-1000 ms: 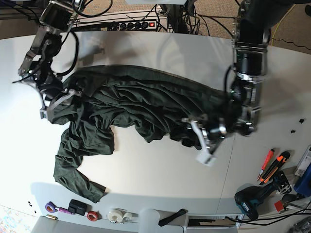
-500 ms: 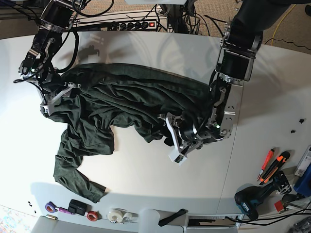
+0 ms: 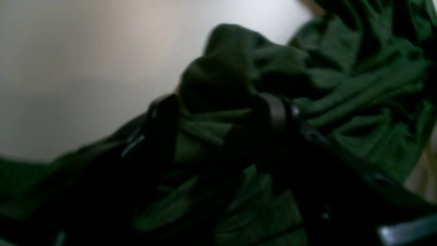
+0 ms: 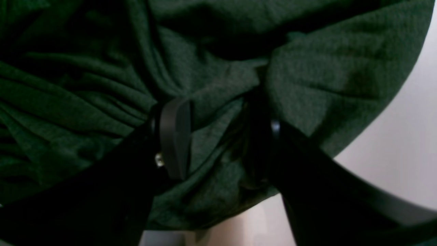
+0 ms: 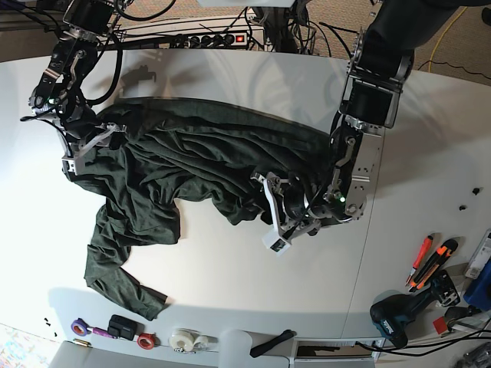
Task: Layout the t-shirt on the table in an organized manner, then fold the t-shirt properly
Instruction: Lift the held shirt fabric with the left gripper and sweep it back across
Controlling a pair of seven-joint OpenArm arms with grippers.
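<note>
Room aplenty: white table (image 5: 230,284) lies bare in front of the t-shirt (image 5: 192,165), tools crowd the near-right corner. Shirt's dark green, bunched & wrinkly mid-table, one cuffed sleeve trailing toward the near edge. Left gripper (image 3: 218,130) straddles a fabric bunch, jaws wide; right gripper (image 4: 218,136) likewise, cloth between its fingers (image 4: 174,136).

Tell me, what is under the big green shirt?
The t-shirt lies crumpled on the white table, which shows all around it. Whether anything else hides beneath the folds cannot be seen. The left gripper and right gripper have cloth bunched between their jaws.
</note>
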